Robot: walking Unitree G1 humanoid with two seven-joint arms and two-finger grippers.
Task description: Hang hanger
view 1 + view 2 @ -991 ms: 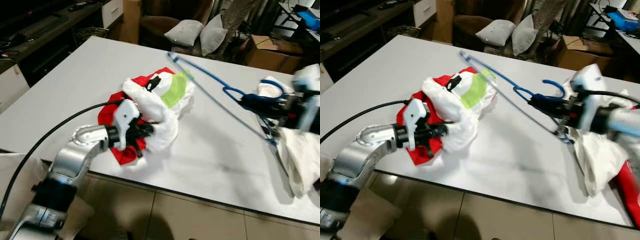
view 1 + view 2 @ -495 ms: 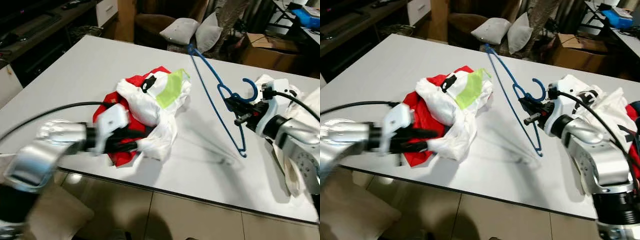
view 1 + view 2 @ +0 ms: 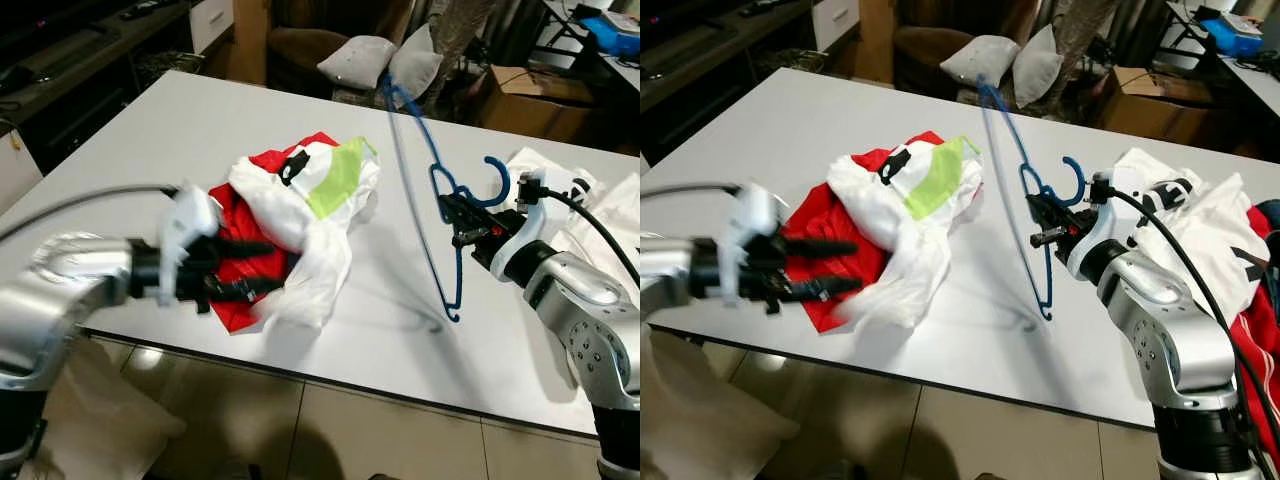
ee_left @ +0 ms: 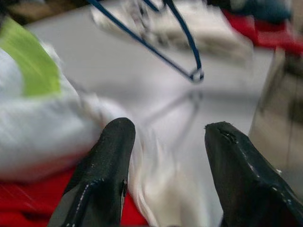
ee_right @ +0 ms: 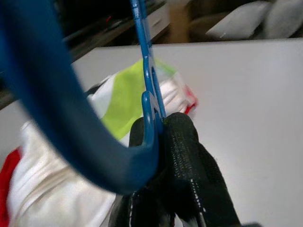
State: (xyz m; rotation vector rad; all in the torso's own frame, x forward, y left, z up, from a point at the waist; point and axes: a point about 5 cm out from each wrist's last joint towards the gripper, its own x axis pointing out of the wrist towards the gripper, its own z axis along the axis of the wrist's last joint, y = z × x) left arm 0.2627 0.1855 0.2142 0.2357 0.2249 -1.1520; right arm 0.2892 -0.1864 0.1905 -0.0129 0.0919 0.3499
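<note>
A blue wire hanger (image 5: 71,113) stands nearly upright above the white table (image 3: 190,120), right of centre. My right gripper (image 3: 455,218) is shut on it just below the hook. A heap of white, red and lime-green clothing (image 3: 310,195) lies at mid-table. My left gripper (image 3: 267,270) is open at the heap's near side, low over the red cloth (image 3: 240,310). A white sleeve (image 4: 165,189) lies between and just past its fingertips (image 4: 118,137). The hanger's lower corner (image 4: 195,74) hangs beyond them.
More white and red garments (image 3: 1200,225) are piled at the table's right end. Behind the table stand grey cushions (image 3: 365,60), a cardboard box (image 3: 545,85) and a dark low cabinet (image 3: 60,70). The table's near edge (image 3: 380,385) drops to tiled floor.
My left gripper has opened and drawn back to the left, off the white cloth it held. The right gripper has swung the hanger from lying slanted to nearly upright.
</note>
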